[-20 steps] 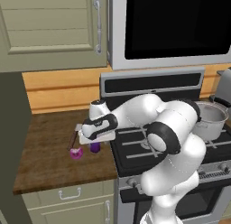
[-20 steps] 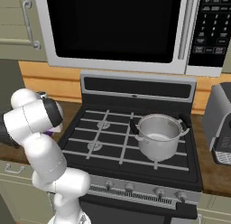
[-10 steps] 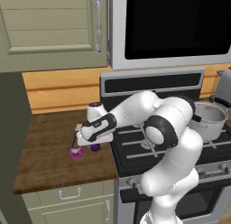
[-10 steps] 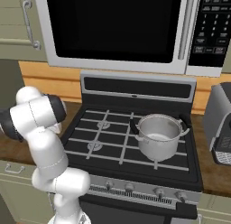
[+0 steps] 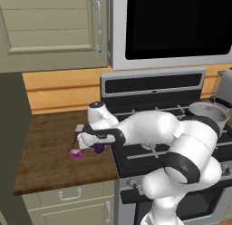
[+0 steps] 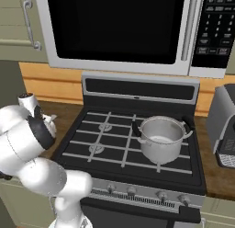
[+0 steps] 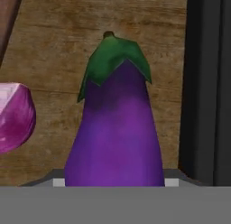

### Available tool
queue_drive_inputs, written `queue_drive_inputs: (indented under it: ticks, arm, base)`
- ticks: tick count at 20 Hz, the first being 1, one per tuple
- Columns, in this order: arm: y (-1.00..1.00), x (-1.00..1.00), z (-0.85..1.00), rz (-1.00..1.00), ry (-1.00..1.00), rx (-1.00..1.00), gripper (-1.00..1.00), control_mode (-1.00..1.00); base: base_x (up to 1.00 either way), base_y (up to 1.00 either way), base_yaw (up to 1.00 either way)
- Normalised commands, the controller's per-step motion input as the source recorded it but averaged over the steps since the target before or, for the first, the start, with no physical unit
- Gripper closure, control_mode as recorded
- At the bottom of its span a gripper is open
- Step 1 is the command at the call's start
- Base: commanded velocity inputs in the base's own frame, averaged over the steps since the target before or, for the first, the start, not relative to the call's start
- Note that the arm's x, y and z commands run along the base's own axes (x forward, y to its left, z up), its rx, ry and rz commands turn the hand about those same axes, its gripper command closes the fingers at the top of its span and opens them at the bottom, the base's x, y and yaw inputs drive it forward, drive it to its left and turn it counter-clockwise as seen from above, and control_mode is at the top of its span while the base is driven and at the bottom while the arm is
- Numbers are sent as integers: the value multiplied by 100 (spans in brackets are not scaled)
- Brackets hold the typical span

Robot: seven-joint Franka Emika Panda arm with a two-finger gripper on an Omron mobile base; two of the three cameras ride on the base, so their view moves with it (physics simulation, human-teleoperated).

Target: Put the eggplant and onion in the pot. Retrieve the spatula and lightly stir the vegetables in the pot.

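Claw (image 5: 93,146) clenched around the eggplant (image 7: 115,128) on the counter (image 5: 50,151): lift straight up, keep clear of the onion (image 7: 13,117) beside it, then carry to the pot (image 6: 160,139).

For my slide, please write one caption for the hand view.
Gripper closed around the purple eggplant on the wooden counter, onion beside it.
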Motion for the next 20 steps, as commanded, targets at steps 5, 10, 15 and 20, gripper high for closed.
queue_drive_inputs:
  ticks: [5, 10, 15, 20]
  arm:
    - [-58, -92, 82, 1, -13, 2, 100, -100]
    - [-82, -76, 86, 4, -2, 0, 100, -100]
    - [-82, -48, 80, 0, 0, 0, 100, -100]
    - [-72, -13, 90, 0, -3, -5, 100, -100]
  base:
    - [0, 0, 0]
    - [0, 0, 0]
    - [0, 0, 0]
    - [0, 0, 0]
